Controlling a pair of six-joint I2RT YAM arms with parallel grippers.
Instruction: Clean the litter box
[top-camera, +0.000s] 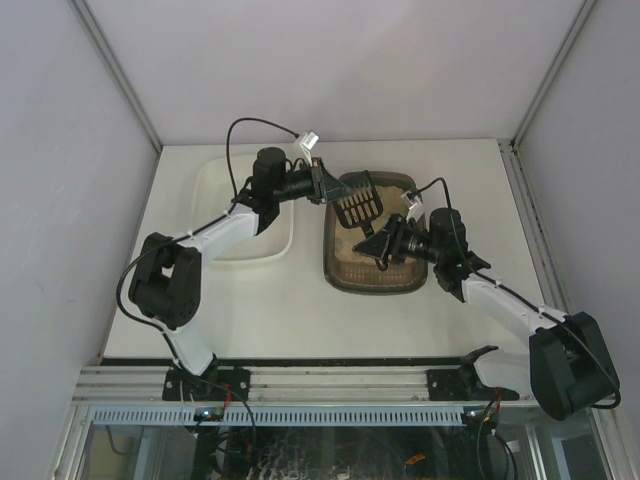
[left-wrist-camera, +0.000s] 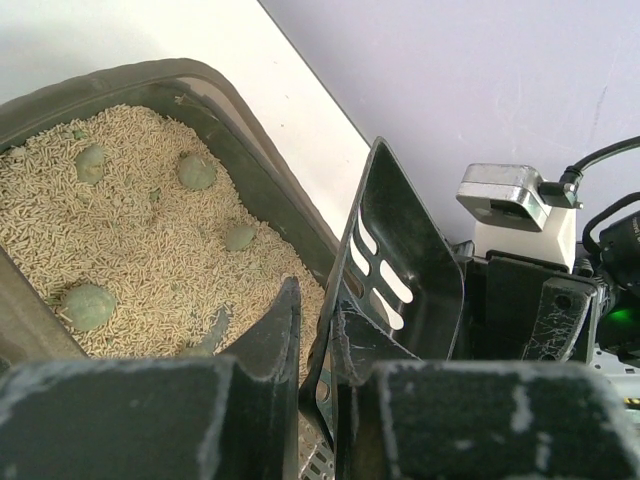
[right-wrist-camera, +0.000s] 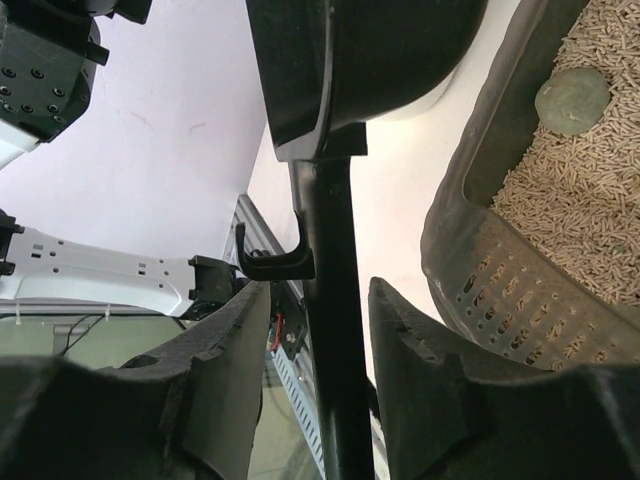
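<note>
Top external: litter box (top-camera: 375, 288) near-to-far

Right of centre on the counter (top-camera: 300, 320), it runs lengthwise near to far, a white tub (top-camera: 215, 200) at its left. The left gripper (top-camera: 322, 188) clenches the scoop (top-camera: 360, 207) over its far end; the right gripper (top-camera: 378, 243) straddles the handle (right-wrist-camera: 325, 300), unclosed.

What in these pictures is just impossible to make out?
- Top view: the left arm covers part of the white tub, so its contents are unclear.
- Top view: the scoop and right tool hide part of the litter box; clumps are too small to count.
- Right wrist view: the scoop's bowl is cut off by the top edge.
</note>
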